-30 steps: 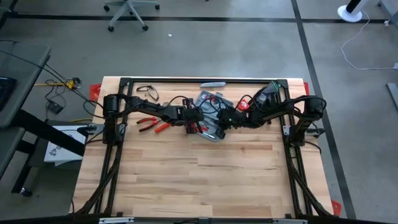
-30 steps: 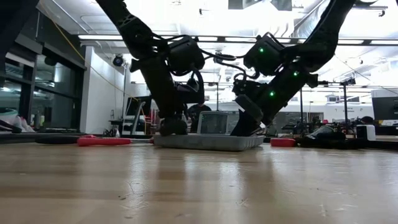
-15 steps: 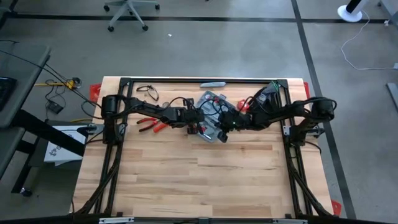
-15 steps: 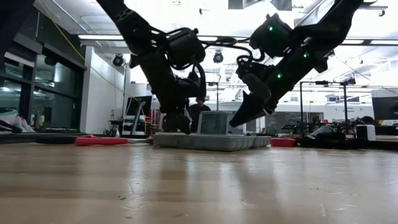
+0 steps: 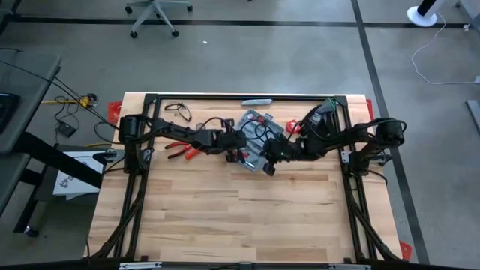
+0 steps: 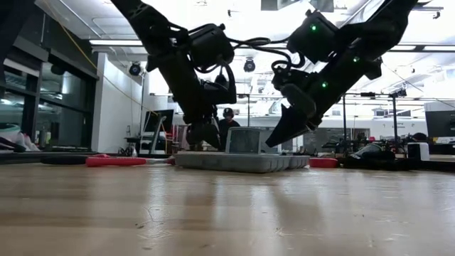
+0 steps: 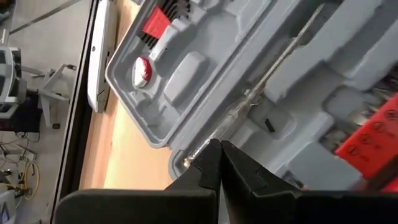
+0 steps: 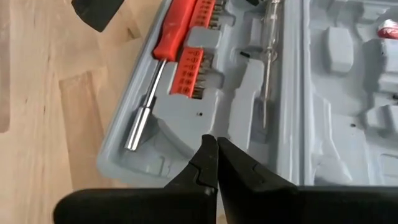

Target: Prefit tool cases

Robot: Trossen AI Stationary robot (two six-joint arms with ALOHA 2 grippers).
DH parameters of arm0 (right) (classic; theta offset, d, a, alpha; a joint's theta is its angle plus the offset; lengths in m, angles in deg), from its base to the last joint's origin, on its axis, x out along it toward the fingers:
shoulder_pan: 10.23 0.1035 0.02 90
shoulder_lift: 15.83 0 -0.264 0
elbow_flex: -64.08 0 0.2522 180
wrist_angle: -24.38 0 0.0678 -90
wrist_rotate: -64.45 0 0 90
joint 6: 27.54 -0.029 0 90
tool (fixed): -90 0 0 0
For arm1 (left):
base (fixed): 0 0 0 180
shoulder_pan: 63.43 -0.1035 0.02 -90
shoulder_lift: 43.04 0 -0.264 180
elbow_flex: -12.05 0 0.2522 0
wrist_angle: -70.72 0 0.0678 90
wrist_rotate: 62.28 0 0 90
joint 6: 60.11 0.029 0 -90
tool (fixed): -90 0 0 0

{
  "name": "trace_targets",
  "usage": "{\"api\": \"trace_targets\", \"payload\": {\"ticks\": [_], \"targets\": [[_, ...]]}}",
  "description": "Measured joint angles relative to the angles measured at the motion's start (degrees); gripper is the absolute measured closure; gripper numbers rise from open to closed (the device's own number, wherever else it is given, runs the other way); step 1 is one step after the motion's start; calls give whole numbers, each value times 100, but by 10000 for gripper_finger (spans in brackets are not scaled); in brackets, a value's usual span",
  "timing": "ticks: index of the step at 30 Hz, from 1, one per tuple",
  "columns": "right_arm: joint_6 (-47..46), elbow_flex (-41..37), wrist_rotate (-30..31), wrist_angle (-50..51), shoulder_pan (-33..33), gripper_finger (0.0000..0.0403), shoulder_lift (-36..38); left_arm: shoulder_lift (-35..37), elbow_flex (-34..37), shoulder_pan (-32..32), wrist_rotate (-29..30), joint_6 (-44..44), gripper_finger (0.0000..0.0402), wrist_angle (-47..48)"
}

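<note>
The tool case lies open and flat on the far half of the table, about midway between its left and right edges. Seen from above its long axis runs on a diagonal, from the far-left end near the back rail toward the near-right corner by the right gripper. In the low view it is a shallow grey tray resting on the wood. Inside, moulded grey pockets; a red-handled screwdriver sits in its slot alongside a red bit holder, shaft pointing to the case's outer edge. Left gripper hangs over the case's left edge, fingers pinched together with nothing between them; the wrist view shows the tips just above the hinge line between the two halves. Right gripper is at the case's near-right corner, raised off it in the low view, fingers likewise pressed together and empty, tips over the case's moulded inside. Left of the case, red-handled pliers lie on the table beside the left arm. A slim grey bar rests against the back rail.
</note>
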Motion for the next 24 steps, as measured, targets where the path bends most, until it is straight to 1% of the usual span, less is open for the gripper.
{"api": "trace_targets", "payload": {"ticks": [8,13,19,21,24], "targets": [[0,2,4,39,46,403,7,152,-4,112,-10,-24,401,187],[11,3,98,39,46,403,9,420,-7,170,25,-130,401,387],[2,4,135,38,44,403,9,745,-7,187,221,-133,401,635],[4,-4,133,17,44,403,9,814,-9,160,99,-22,401,699],[44,-106,205,-196,44,403,9,779,-11,48,-427,231,401,723]]}}
